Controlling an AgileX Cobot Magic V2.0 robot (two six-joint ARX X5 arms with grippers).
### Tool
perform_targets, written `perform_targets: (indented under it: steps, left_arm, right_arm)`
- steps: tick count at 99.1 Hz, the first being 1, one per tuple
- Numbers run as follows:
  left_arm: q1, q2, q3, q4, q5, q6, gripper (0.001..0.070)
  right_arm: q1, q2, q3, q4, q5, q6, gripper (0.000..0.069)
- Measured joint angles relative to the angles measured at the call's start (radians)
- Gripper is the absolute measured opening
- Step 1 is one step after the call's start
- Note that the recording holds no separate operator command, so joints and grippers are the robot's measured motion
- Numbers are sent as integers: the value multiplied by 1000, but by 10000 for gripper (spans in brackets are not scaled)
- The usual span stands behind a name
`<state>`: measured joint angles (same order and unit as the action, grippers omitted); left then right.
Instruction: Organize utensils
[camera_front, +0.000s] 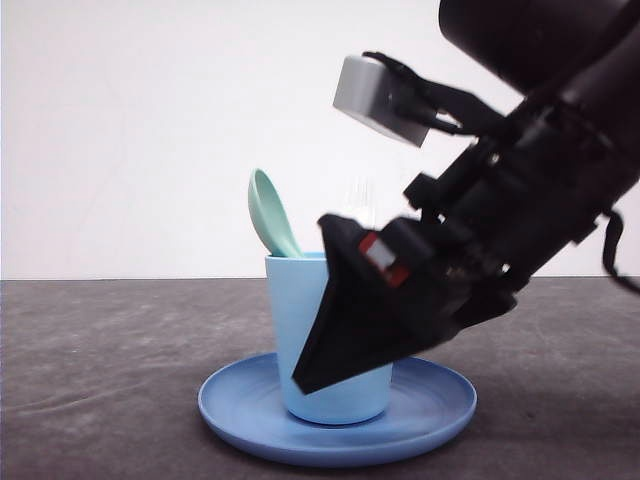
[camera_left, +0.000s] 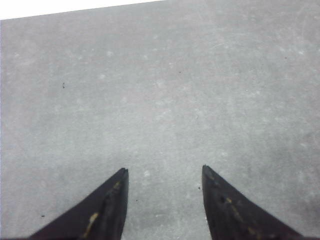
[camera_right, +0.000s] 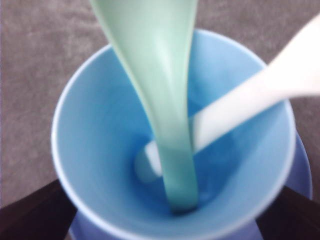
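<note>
Mint-green plastic spoon (camera_right: 167, 115) and small white plastic fork (camera_right: 240, 102) both stand handle-down inside the light blue tumbler cup (camera_front: 300, 340), their lower ends meeting at the cup bottom. Cup sits upright on the round blue plate (camera_front: 440, 400), on the dark grey table (camera_front: 100, 350).

Front view: spoon bowl sticks up above the rim at the cup's left; fork tines are faint behind the arm — hard to make out.

Right gripper (camera_front: 330, 350) hangs in front of the cup, tips angled down toward the plate. Wrist view shows its fingers (camera_right: 30, 215) spread to either side of the cup, wider than it — released, gripping nothing.

Left gripper (camera_left: 165, 172) is over bare table, fingers apart, nothing between them.
</note>
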<state>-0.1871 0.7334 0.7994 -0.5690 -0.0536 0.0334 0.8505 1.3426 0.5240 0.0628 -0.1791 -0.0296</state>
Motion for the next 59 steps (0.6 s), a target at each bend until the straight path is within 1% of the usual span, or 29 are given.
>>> perform_targets:
  steps: [10,18,34,46,59]
  left_arm:
    - [0,0,0,0,0,0,276]
    - [0,0,0,0,0,0,276]
    - [0,0,0,0,0,0,276]
    - [0,0,0,0,0,0,276]
    - [0,0,0,2,0,0,276]
  right_arm:
    - [-6,-46,27,-106,6,0,629]
    - [-12,-90,47,-203,29,0,629]
    - [-52,-204,70,-397,112,2,629]
    - [-129,-301,101,-527,184,34,629]
    - [-251,-387,172,-642,198,80,629]
